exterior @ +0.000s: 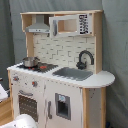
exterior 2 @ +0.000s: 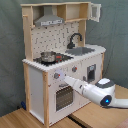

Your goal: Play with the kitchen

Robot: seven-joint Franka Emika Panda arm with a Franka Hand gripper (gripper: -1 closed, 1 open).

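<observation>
The kitchen [exterior 2: 62, 55] fills the centre of both exterior views, standing upright on a light wood floor [exterior 2: 20, 119] before a grey-green curtain [exterior 2: 10, 50]. In the second exterior view the white arm [exterior 2: 95, 91] enters from the lower right of the frame and stretches toward the kitchen's front panel, its tip [exterior 2: 64, 78] just beside a knob [exterior 2: 56, 76] above the windowed oven door [exterior 2: 62, 96]; whether the fingers are parted or clenched cannot be told. On the worktop [exterior: 102, 79] a small pot [exterior: 30, 61] sits on the stovetop at the left of the first exterior view, with the sink [exterior: 72, 73] and the black faucet [exterior: 84, 59] toward the right. The grey hood [exterior: 39, 26] hangs in the upper left, beside an upper cabinet [exterior: 70, 24]. In the first exterior view a white rounded shape [exterior: 22, 121] shows at the bottom edge, in front of the oven. Open floor lies in front of the kitchen at the lower left of the second exterior view.
</observation>
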